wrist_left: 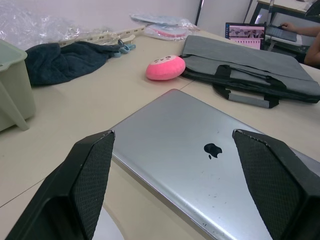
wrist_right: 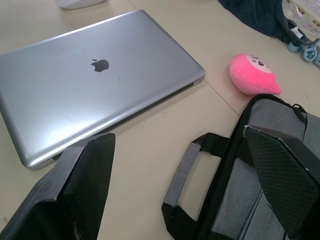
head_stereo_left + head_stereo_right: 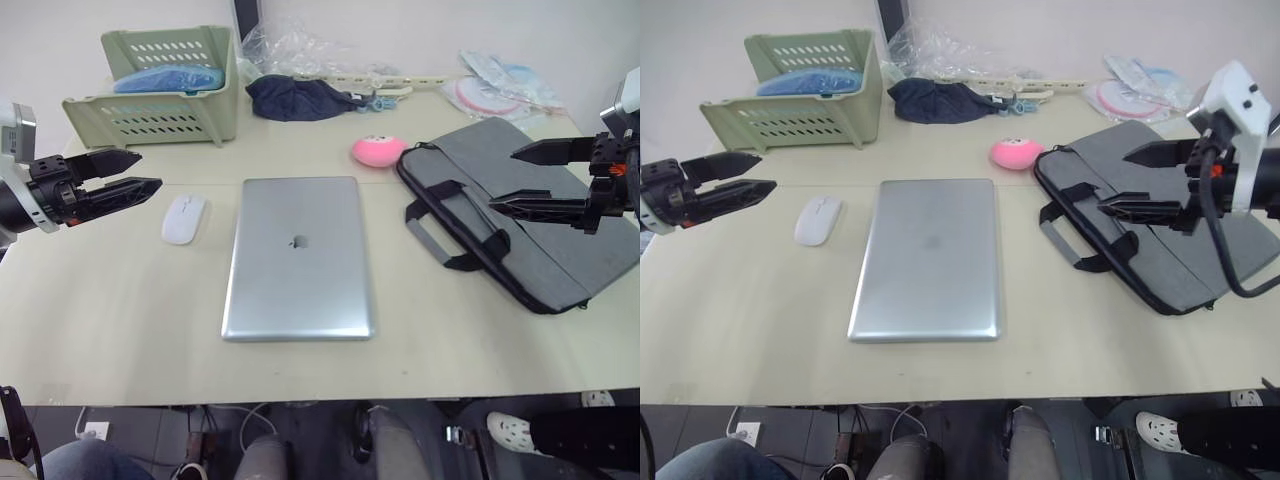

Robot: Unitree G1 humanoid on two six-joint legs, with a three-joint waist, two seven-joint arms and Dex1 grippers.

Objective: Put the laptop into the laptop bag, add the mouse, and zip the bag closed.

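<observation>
Two grippers hover over the table (image 3: 120, 330), both spread and holding nothing: the left gripper (image 3: 138, 170) hangs at the left edge with its fingers moderately apart, just left of the mouse (image 3: 184, 218), while the right gripper (image 3: 518, 178) is wide open above the laptop bag (image 3: 560, 225). Nearest the front edge, the laptop (image 3: 297, 258) lies closed and flat in the middle of the table, lid up with its dark logo showing. The white mouse rests beside the laptop's left edge, apart from it. To the right, the grey bag lies flat at an angle, its black strap handles (image 3: 450, 225) splayed toward the laptop. A pink plush (image 3: 378, 151) sits just off the bag's far left corner. Farther back lie a dark cloth bundle (image 3: 296, 97), a green basket (image 3: 165, 85) at the left, and clear plastic wrapping (image 3: 300, 45).
</observation>
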